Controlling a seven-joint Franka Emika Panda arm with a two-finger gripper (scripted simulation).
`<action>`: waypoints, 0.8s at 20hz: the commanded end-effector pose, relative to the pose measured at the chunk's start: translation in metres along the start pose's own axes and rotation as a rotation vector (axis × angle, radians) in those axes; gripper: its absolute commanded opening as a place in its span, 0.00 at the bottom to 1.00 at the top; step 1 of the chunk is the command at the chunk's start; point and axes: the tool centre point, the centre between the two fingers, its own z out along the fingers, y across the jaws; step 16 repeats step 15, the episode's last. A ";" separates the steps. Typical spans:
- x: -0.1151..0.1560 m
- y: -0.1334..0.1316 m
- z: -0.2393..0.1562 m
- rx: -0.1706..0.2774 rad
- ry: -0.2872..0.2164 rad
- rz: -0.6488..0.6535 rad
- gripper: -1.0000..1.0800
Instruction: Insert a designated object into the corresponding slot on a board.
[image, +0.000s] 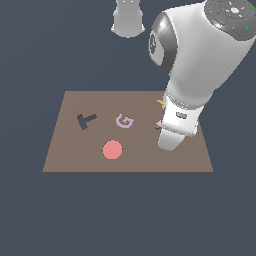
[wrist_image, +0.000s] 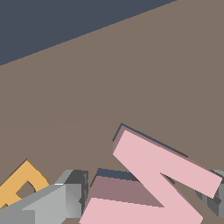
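Low over the board (image: 60, 150) at centre right of the exterior view: the gripper (image: 161, 125), almost wholly hidden there behind the white forearm. Only a pink sliver of the light-pink M (image: 158, 123) peeking out at the arm's edge, with a small orange piece (image: 160, 102) just above it.

Closer in the wrist view: the light-pink M (wrist_image: 157, 183) filling the lower right of the frame, lying flat and nearly seated over the dark navy M-shaped recess (wrist_image: 114, 173), slightly offset, so that thin strips of navy show along its edges. Grey fingers (wrist_image: 72, 192) standing on either side of the letter, one at lower left, the other at the right edge; spread about as wide as the M. Cannot tell whether pressing against it or just clear of it. Orange letter (wrist_image: 22, 183) at lower left, just beside the near finger.

Elsewhere on the board in the exterior view: dark T shape (image: 85, 120) at centre left, lilac G (image: 124, 121) near the middle, red disc (image: 112, 149) below them, all well apart from the arm.
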 end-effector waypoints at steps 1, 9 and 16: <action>0.000 0.000 0.003 0.000 -0.001 0.000 0.00; 0.000 0.001 0.009 -0.002 -0.003 0.001 0.96; 0.000 0.001 0.009 -0.002 -0.003 0.001 0.96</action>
